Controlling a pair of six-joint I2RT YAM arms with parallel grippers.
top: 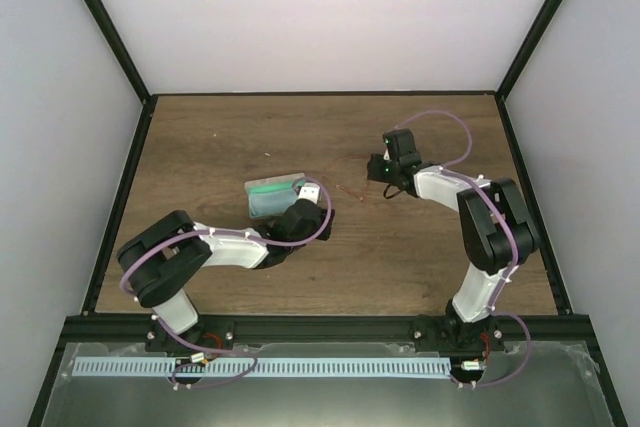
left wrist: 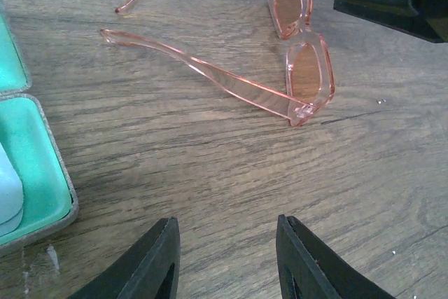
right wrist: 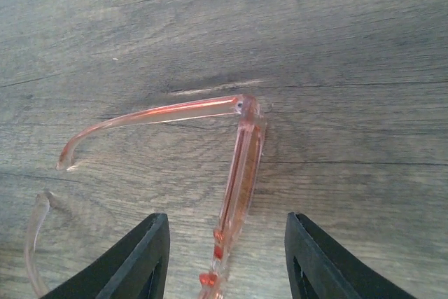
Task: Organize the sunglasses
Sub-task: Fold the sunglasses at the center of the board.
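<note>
Sunglasses (left wrist: 306, 68) lie on the wood table (left wrist: 210, 173) with both arms unfolded, well right of the open case (left wrist: 35, 152) and not in it yet. They look too wide to go in like that, so I'd guess folding comes first. Right gripper (right wrist: 225, 232) hangs low over the frame front with its jaws partly spread. The frame runs edge-on up the gap with daylight on both sides, so nothing is gripped; it looks lined up to pinch or push the front. Left gripper (left wrist: 225, 227) is also spread about halfway over bare wood and holds nothing. It is parked between case and glasses, probably to steady one or the other. Case sits lid-open, green lining up, ready to receive, with a pale blue cloth (left wrist: 7, 194) inside. Hard to see: the overhead view shows the glasses only as a faint red mark. Left wrist view crops most of the case and cloth, and the right gripper covers the far lens corner. Right wrist view cuts off the far arm's hinge end and the frame's lower end.
</note>
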